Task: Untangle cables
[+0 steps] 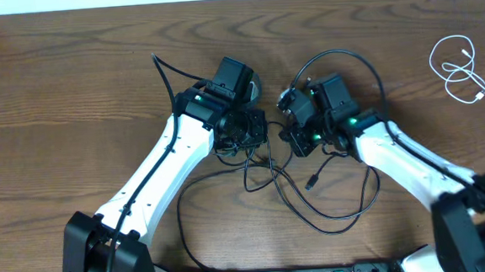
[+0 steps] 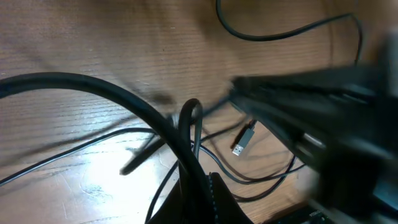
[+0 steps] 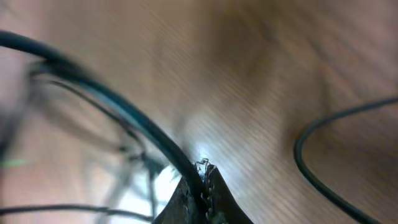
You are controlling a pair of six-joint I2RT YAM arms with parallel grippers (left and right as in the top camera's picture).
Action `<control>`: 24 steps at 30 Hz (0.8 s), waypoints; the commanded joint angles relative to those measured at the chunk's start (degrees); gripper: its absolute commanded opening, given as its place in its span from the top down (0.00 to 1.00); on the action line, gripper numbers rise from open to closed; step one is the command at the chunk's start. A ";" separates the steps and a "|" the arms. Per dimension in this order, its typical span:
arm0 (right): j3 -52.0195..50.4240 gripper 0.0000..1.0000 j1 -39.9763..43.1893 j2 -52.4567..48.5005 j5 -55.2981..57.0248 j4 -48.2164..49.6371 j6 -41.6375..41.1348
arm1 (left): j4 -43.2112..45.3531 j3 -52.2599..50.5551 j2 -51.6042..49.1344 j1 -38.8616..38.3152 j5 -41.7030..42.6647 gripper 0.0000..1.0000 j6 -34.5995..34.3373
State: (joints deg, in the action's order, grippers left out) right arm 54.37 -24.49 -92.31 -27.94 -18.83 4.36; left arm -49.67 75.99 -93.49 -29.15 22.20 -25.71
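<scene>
Black cables tangled on wood table. Both arms angle inward, wrists low over tangle. Left gripper pinches one strand; right gripper clamps another.

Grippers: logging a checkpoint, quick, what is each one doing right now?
Left gripper: closed on a black cable.
Right gripper: closed on a black cable.

Overhead sharp, evenly lit; right wrist view blurred, glare on table.
</scene>
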 commanded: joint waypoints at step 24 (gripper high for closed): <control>0.90 0.99 11.91 51.67 24.83 -18.14 -8.22 | -0.24 -0.13 -0.50 -0.02 -1.64 0.92 -0.11</control>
State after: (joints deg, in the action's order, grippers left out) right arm 54.43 -12.97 -39.86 -9.26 -34.39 -2.44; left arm -49.58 75.99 -93.49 -29.15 21.06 -25.71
